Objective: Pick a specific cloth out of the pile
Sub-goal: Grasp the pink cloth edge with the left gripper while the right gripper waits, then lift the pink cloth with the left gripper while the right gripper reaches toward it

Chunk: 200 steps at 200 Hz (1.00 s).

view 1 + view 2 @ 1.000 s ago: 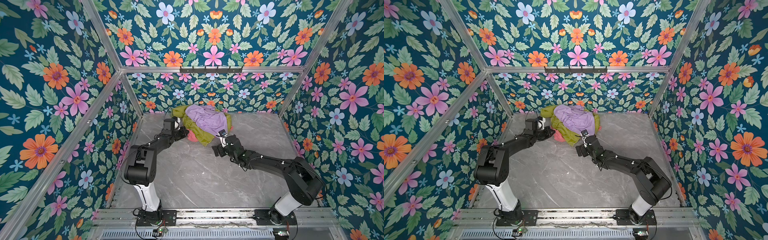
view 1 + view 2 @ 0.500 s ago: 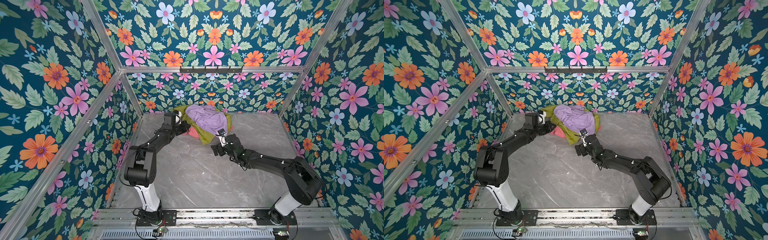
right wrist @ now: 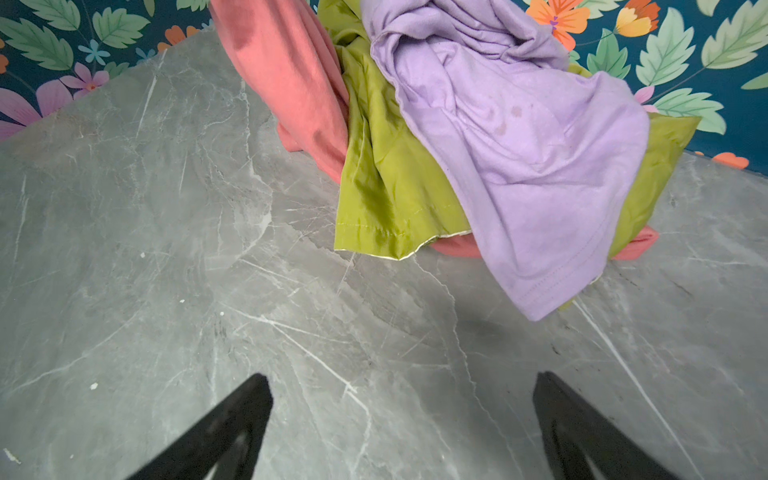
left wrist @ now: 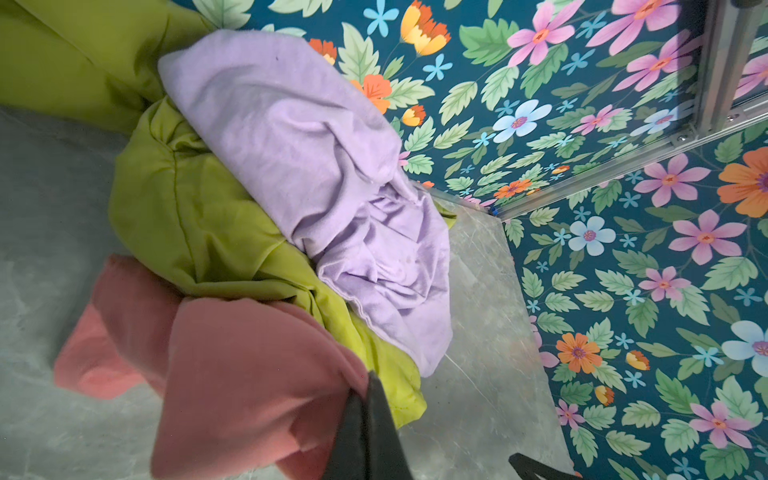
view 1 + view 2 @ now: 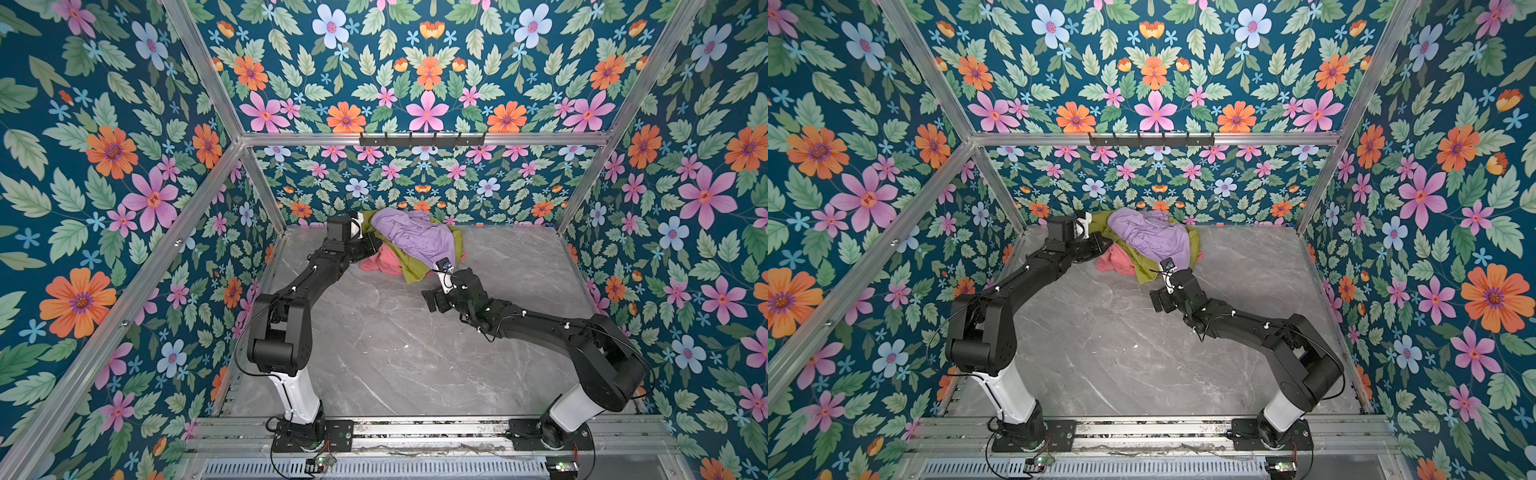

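Observation:
The pile [image 5: 415,245] lies against the back wall, with a lilac cloth [image 4: 299,145] on top of an olive-green one [image 4: 187,216]. The salmon-pink cloth [image 4: 232,365] sticks out from under them at the pile's left front, seen in both top views [image 5: 380,264] [image 5: 1115,262]. My left gripper [image 4: 365,392] is shut on a fold of the pink cloth at the pile's left side [image 5: 371,246]. My right gripper [image 3: 402,376] stands open above bare table, a little short of the olive cloth's hem [image 3: 390,232], with nothing between its fingers.
The grey marble table [image 5: 395,353] is boxed in by flowered walls with aluminium posts [image 5: 266,195]. A black hook rail [image 5: 422,139] runs along the back wall above the pile. A bit of the pink cloth [image 3: 636,245] also peeks out at the pile's right.
My left gripper has risen and moved toward the back wall with the pink cloth pinched in it, tugging the pile slightly. The right arm has barely moved.

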Tool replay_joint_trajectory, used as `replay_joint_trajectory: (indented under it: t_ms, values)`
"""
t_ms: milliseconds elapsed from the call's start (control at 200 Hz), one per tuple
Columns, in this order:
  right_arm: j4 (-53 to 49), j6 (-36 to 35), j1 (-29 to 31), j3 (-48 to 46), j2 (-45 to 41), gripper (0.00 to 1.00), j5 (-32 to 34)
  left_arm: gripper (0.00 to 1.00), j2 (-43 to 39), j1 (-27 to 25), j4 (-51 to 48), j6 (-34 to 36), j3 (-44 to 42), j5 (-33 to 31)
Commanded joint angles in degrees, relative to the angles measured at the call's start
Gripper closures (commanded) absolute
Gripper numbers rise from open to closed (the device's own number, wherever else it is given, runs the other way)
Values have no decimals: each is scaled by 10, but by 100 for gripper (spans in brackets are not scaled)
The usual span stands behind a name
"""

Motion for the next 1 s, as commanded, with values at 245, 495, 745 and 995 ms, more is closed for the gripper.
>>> replay_joint_trajectory:
  t_ms: [245,495,745,995]
  values:
    - [12,7,1,-4,-7,1,0,100,-18,-3,12,3,28,10]
    - [13,12,1,-6,-6,1,-4,100,-23,-4,13,3,34,14]
    - [15,13,1,-7,-6,1,-3,100,-37,-4,13,0,43,18]
    - [18,13,1,-8,-9,1,-5,100,-52,-7,17,-5,51,25]
